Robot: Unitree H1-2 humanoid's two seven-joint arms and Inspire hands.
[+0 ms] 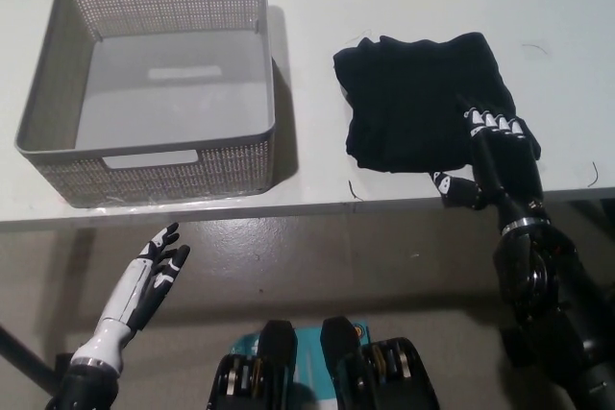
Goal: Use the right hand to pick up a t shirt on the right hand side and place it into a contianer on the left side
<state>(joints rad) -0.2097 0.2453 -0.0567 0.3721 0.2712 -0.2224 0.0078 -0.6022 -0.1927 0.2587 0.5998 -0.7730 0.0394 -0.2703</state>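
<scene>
A black t-shirt [413, 98] lies folded on the white table, right of centre, near the front edge. My black right hand [492, 156] rests on the shirt's near right corner, fingers spread flat over the cloth and thumb at the table's front edge; it grips nothing. The grey perforated basket [264, 64] stands on the left of the table with nothing inside. My white left hand [154, 280] hangs open below the table's front edge at the lower left.
The white table [317, 194] ends in a front edge running across the picture below the basket and shirt. A bare strip of table separates basket and shirt. Loose dark threads [354, 189] lie near the shirt.
</scene>
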